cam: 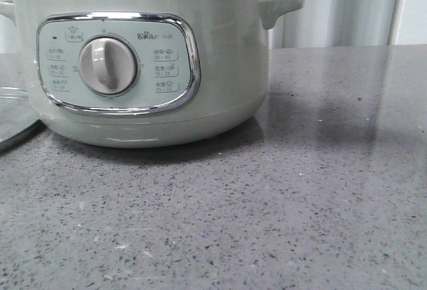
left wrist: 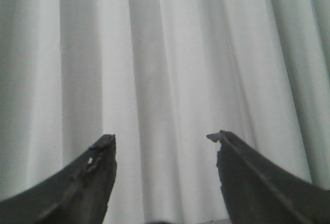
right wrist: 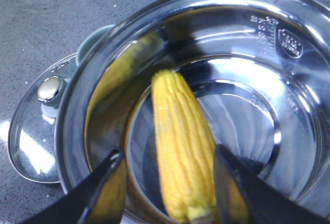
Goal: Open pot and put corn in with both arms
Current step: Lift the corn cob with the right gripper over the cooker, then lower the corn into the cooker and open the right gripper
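Front view: I saw the pot [cam: 143, 63] on the grey counter [cam: 300, 190], its top open; the glass lid [cam: 15, 120] lay just beside it, presumably parked so the mouth was free. Neither hand showed there.

Left wrist: left hand [left wrist: 165, 137] had its fingers apart, empty, facing only a curtain [left wrist: 170, 54], so I judged it backed off.

Right wrist: right hand [right wrist: 167, 154] was over the pot's steel bowl, fingers apart either side of the corn [right wrist: 183, 147]. I couldn't tell whether they touched it. Nothing else was inside the pot.
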